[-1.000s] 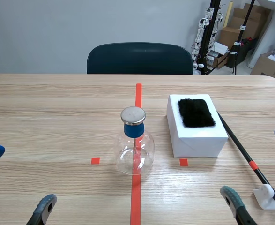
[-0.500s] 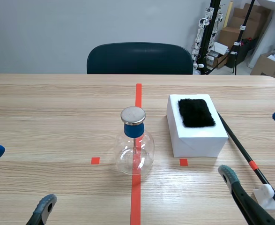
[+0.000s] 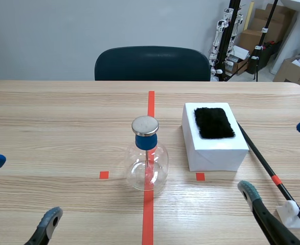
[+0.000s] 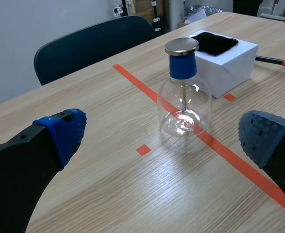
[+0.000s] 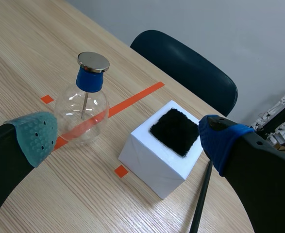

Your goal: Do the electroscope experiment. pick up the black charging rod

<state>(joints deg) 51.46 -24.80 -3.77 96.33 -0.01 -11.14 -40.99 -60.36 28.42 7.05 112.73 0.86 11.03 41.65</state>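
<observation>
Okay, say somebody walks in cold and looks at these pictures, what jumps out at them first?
The eye goes first to the clear glass flask with a blue stopper and a round metal cap, standing on the red tape line at mid-table. Next is the white box to its right, topped by a black fur pad. Beside the box lies the thin black rod with an orange band, its near end on a small white stand.

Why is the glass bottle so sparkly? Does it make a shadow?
Scene view: light glints low inside the glass flask, and its metal cap shines pale. Left wrist view: the same glints sit near the flask's base, with only a faint, soft shadow on the table beside it. Right wrist view: the white box is bright on top, duller on its sides.
</observation>
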